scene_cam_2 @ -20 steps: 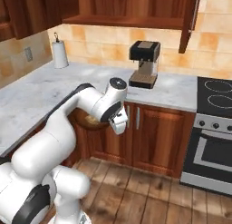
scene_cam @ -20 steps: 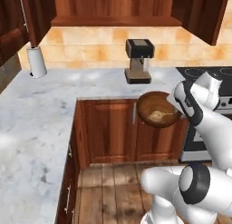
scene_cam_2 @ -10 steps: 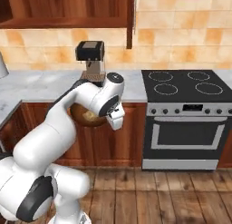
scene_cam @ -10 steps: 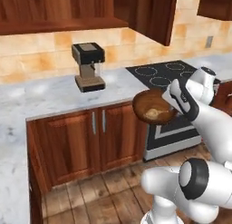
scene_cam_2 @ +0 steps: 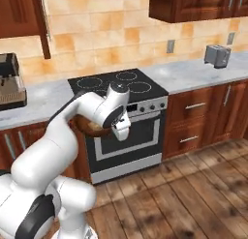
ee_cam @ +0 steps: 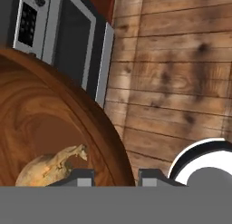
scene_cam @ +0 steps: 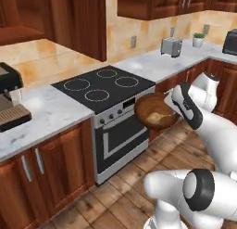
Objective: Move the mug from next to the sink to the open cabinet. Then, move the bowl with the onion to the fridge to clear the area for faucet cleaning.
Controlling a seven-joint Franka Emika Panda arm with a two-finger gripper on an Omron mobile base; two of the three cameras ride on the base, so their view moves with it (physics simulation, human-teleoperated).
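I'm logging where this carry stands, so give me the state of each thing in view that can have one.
gripper: shut on the bowl's rim
bowl: held off the floor, in front of the oven, roughly level
onion: lying inside the bowl
oven door: shut
base cabinet doors: shut
stove burners: bare, no glow

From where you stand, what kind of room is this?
A home kitchen, it seems: a stove with four burners, a marble counter with a toaster, and dark wood wall cabinets.
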